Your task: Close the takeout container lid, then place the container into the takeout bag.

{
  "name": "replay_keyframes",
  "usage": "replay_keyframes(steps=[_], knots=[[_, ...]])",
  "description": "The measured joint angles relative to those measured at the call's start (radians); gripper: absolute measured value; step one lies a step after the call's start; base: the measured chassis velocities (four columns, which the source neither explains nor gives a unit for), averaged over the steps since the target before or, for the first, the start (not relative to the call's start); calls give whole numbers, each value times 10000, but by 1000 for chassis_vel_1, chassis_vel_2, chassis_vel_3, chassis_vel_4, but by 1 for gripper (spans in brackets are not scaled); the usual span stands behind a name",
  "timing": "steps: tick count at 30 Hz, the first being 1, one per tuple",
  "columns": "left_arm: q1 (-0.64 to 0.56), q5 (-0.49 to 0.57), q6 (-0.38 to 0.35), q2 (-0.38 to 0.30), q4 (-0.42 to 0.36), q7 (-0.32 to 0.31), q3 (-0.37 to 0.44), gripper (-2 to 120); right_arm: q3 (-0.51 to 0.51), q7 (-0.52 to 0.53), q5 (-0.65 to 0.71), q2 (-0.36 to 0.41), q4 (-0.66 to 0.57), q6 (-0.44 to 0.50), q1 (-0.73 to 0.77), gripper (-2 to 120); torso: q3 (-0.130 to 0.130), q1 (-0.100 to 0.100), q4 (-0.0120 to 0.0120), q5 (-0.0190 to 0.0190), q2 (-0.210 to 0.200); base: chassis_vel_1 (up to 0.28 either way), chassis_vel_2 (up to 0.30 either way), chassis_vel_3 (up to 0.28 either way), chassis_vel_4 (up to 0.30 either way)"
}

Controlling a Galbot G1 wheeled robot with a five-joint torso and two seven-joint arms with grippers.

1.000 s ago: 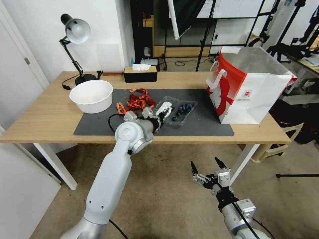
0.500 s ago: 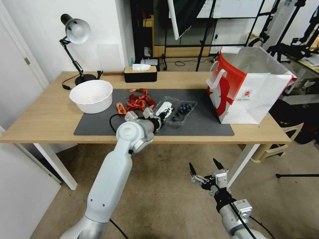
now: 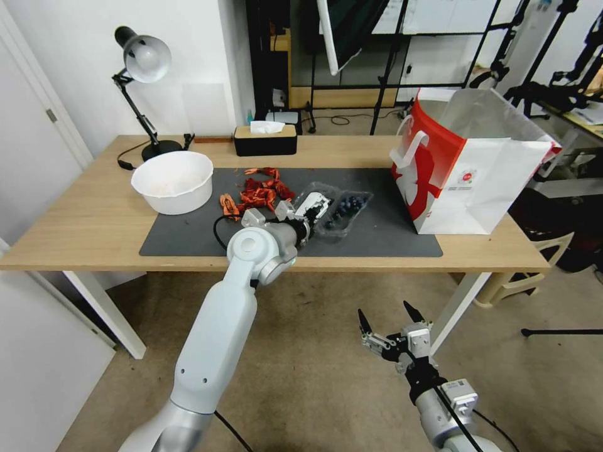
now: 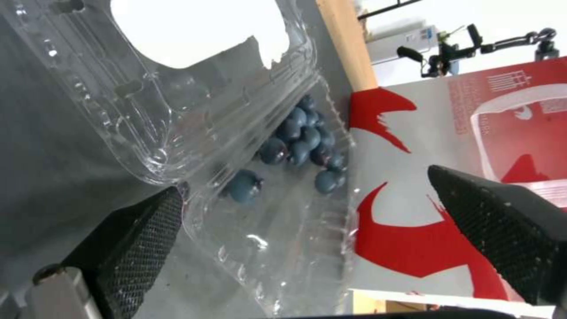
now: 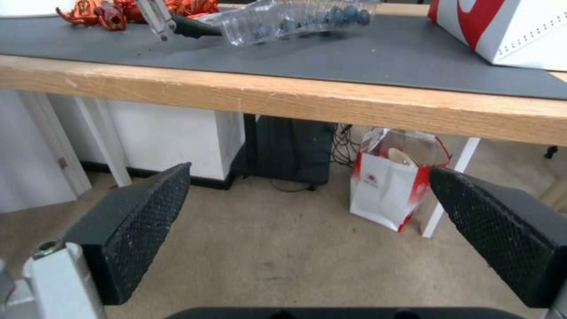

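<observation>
Presently the takeout container [image 3: 339,213] lies open on the dark mat [image 3: 389,238] at mid-surface, blueberries [image 4: 301,141] gathered in the tray half on the side toward the takeout bag [image 3: 465,169]. The lid [image 3: 311,204], marked by its white label, is tilted up off the mat on the side away from the bag, not yet folded over.

The left gripper [image 3: 308,221] is at the container's near edge, jaws spread wide with nothing clamped. In the left wrist view one pad [image 4: 141,235] sits low against the mat beside the lid's rim, the other well out toward the bag. The lid is thus directly ahead of the jaws and slightly to the robot's left of the tray.

Judgement: the hinge line runs roughly away from the robot, so closure calls for swinging the lid rightward, toward the bag. The left arm is far nearer.

The right gripper [image 3: 386,329] hangs below surface height, jaws parted and empty, well apart from the container. The bag stands upright, mouth open, at the mat's right end.
</observation>
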State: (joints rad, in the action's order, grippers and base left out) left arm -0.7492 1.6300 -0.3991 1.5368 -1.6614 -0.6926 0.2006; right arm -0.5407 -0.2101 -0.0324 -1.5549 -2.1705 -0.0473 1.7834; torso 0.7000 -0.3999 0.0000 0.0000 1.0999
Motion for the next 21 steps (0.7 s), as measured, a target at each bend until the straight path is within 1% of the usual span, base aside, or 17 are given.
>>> replay_keyframes(steps=[6,13,21], knots=[[-233,-3,162,37,-100,325,18,100,26,1,-60,-34,21,29,0,100,0,0,0,-1,2,0,0,0,0],[-599,-173,536,212,-540,751,22,100,46,2,-161,-69,99,81,8,100,0,0,1,0,2,0,0,0,0],[-1027,-379,588,387,-967,879,-255,100,64,1,-252,-116,132,118,29,100,0,0,0,0,2,0,0,0,0]])
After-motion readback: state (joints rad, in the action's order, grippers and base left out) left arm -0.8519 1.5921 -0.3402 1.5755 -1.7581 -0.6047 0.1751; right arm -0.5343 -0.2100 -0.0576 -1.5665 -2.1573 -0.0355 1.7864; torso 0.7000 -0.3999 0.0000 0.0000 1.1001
